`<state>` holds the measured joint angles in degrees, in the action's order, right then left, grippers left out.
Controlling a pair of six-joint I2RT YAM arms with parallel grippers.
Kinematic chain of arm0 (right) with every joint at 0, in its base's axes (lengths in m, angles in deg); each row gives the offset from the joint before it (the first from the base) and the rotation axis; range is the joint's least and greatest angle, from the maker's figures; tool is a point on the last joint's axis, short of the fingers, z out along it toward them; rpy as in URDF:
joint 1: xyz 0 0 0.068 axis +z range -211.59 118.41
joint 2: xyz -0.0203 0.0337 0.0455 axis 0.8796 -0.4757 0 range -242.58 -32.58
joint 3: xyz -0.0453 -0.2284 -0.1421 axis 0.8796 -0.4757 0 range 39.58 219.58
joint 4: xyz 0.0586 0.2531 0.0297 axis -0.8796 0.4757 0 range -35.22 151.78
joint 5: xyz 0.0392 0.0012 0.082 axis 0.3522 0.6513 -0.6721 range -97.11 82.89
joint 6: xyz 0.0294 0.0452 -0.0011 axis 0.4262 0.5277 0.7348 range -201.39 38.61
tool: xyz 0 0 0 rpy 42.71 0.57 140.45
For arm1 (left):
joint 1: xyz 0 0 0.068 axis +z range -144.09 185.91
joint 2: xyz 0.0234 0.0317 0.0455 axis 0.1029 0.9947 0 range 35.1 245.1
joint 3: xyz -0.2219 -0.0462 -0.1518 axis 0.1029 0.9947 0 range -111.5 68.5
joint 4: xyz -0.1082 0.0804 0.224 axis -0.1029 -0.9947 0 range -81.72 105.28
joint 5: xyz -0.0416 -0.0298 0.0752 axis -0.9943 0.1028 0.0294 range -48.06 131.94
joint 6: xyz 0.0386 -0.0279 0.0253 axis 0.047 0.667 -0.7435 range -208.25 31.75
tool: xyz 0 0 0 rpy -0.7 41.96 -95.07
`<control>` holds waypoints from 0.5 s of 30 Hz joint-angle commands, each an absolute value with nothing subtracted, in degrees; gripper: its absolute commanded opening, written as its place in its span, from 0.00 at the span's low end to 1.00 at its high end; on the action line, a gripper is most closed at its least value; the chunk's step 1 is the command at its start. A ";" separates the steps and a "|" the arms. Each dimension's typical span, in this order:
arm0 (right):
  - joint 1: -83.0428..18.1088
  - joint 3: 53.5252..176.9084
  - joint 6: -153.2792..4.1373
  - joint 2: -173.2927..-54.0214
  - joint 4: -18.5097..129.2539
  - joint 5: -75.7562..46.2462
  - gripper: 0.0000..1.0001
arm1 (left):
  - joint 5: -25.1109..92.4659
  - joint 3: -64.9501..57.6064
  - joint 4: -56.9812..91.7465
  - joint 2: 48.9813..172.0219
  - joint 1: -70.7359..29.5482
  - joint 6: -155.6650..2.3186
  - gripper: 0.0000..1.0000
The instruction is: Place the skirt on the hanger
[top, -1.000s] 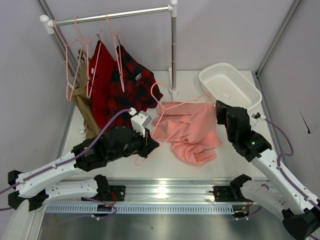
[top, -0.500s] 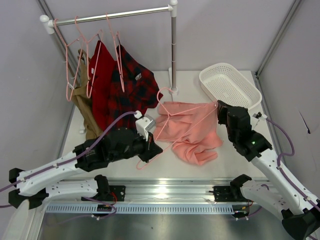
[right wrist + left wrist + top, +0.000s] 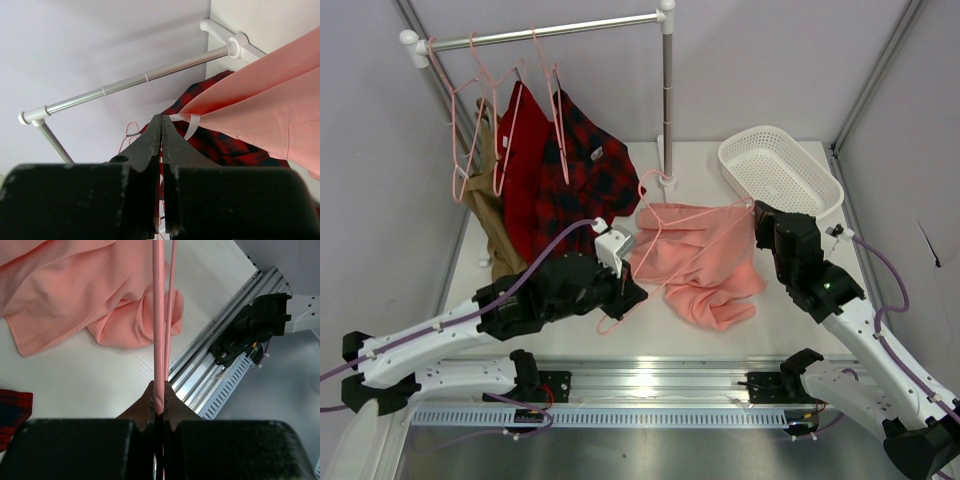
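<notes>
I log: left gripper (image 3: 159,399) pinched on the hanger (image 3: 158,315) wire, right gripper (image 3: 161,122) clamped on the skirt (image 3: 710,275) edge, skirt spread mid-bench (image 3: 680,338).

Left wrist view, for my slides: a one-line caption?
Left gripper shut on the pink hanger, its wires running over the salmon skirt on the white table.

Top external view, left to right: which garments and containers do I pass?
In order: tan garment → red garment → plaid shirt → skirt → white basket.
</notes>
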<state>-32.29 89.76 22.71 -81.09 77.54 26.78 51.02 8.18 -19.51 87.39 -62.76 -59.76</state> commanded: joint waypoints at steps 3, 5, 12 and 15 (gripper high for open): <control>-32.33 90.38 23.12 -79.86 74.73 28.75 0.00 | 54.07 4.69 -16.36 88.44 -63.18 -58.11 0.00; -32.33 90.30 23.12 -79.77 74.73 28.48 0.00 | 53.46 4.60 -16.01 89.23 -63.18 -57.67 0.00; -32.33 90.21 23.29 -79.60 74.81 28.83 0.00 | 51.43 5.65 -15.05 90.12 -63.18 -56.09 0.00; -32.33 90.21 23.47 -79.60 75.25 29.27 0.00 | 50.55 6.09 -14.43 89.24 -63.26 -56.00 0.00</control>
<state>-32.32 89.73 22.73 -80.96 77.23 26.27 51.96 6.96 -17.91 90.45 -62.78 -57.16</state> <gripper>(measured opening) 0.009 0.047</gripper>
